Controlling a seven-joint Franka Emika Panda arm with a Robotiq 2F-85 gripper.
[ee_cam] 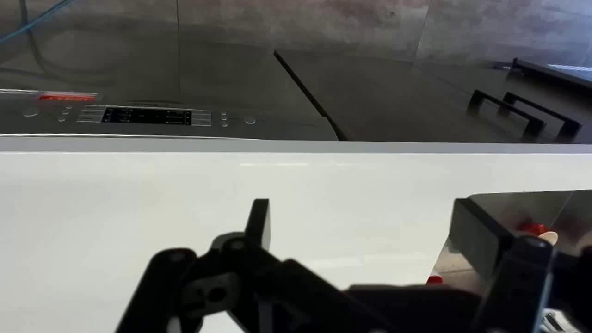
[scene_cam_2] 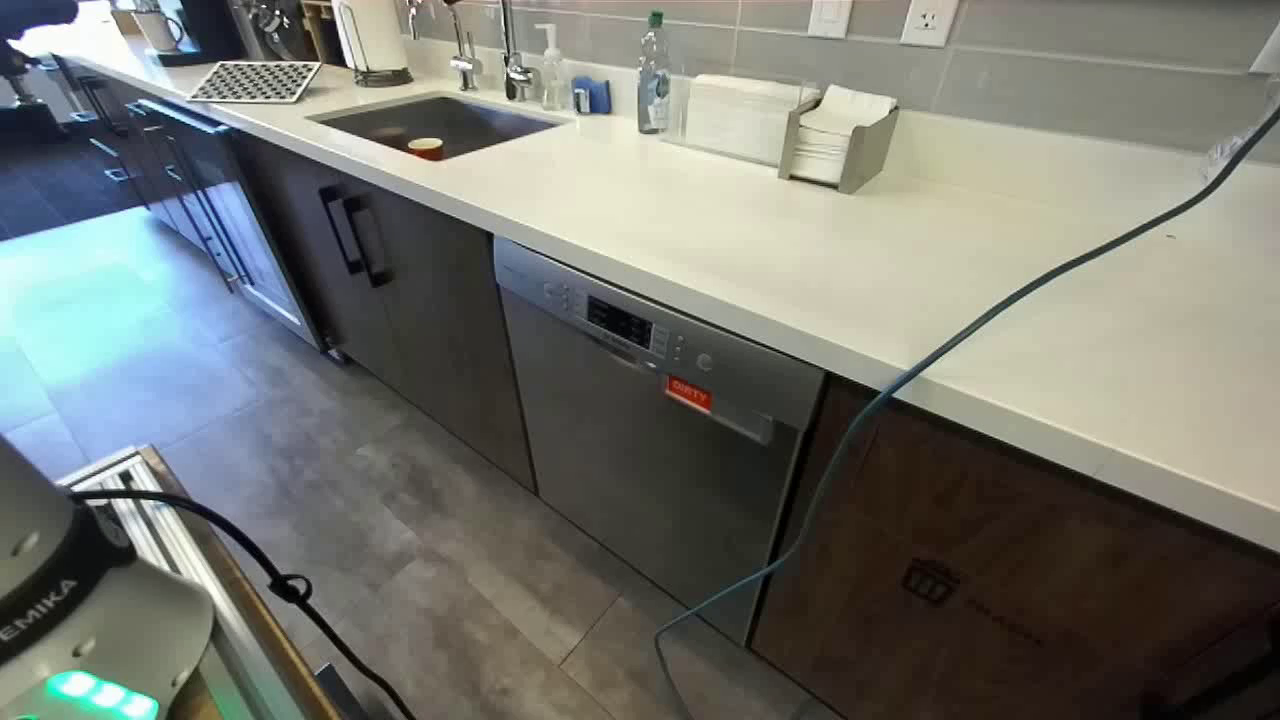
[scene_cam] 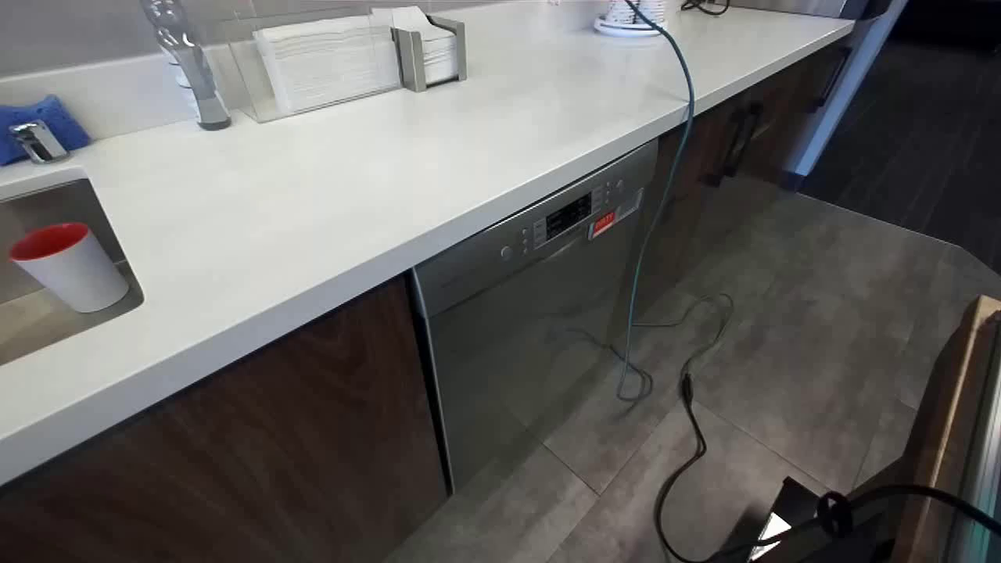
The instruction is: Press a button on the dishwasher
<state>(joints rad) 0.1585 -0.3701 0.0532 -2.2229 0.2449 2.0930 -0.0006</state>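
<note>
The dishwasher has a grey steel front that shows in both exterior views, under the white counter. Its control strip carries a dark display and small buttons on each side. The wrist view stands upside down; it also shows the display at upper left, with round and oblong buttons beside it. My gripper is open with nothing between its fingers. It appears over the white counter, apart from the dishwasher panel. The gripper is out of view in both exterior views.
A blue cable hangs across the counter edge beside the dishwasher. A red "DIRTY" label is on its door. A sink with cups, a bottle and napkin holders are on the counter. Dark cabinet doors flank the dishwasher.
</note>
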